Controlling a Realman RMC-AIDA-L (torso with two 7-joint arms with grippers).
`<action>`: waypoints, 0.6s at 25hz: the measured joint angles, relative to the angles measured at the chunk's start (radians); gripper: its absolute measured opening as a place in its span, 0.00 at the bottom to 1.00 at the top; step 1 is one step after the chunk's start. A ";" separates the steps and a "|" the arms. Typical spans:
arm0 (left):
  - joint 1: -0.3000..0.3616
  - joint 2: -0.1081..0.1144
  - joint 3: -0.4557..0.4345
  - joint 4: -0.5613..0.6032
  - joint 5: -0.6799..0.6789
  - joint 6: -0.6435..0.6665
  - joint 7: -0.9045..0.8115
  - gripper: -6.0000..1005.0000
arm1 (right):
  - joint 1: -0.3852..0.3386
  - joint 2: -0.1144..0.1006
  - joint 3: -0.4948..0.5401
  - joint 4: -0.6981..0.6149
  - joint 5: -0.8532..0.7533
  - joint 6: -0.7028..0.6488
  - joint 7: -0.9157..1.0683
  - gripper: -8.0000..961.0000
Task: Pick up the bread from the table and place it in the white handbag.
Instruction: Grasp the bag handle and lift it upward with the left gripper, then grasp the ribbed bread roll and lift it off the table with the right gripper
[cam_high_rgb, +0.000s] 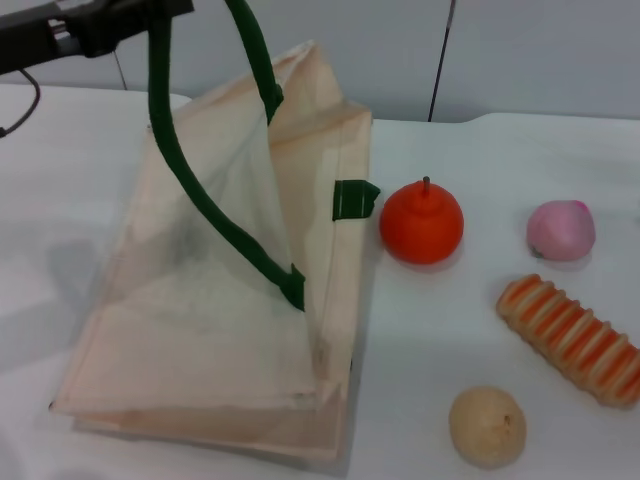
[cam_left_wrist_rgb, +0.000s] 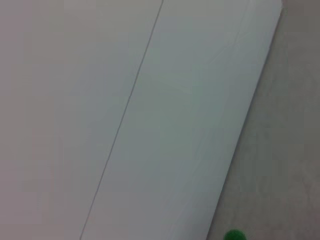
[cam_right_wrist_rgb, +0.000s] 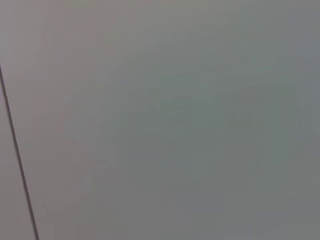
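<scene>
The bread (cam_high_rgb: 572, 338), a ridged loaf with orange and cream stripes, lies on the white table at the right, with no gripper near it. The white handbag (cam_high_rgb: 215, 300) lies at the left with its mouth pulled up and open. One dark green handle (cam_high_rgb: 190, 180) rises taut to my left gripper (cam_high_rgb: 150, 18) at the top left, which is shut on it; its fingers are partly cut off by the picture's edge. A bit of green (cam_left_wrist_rgb: 235, 235) shows in the left wrist view. My right gripper is out of view.
An orange fruit (cam_high_rgb: 421, 222) sits just right of the bag. A pink ball (cam_high_rgb: 561, 230) lies behind the bread and a round tan ball (cam_high_rgb: 487, 427) in front of it. The table (cam_high_rgb: 430, 340) meets a grey wall at the back.
</scene>
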 joint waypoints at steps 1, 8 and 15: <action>0.002 0.000 0.000 -0.002 -0.004 0.004 -0.006 0.12 | 0.000 0.000 -0.001 -0.001 -0.002 0.000 0.015 0.92; 0.007 0.010 0.000 -0.014 -0.008 0.025 -0.017 0.12 | -0.012 -0.007 -0.038 -0.068 -0.105 -0.002 0.192 0.92; 0.009 0.012 0.000 -0.015 -0.005 0.026 -0.018 0.12 | -0.051 -0.031 -0.039 -0.326 -0.540 -0.030 0.600 0.92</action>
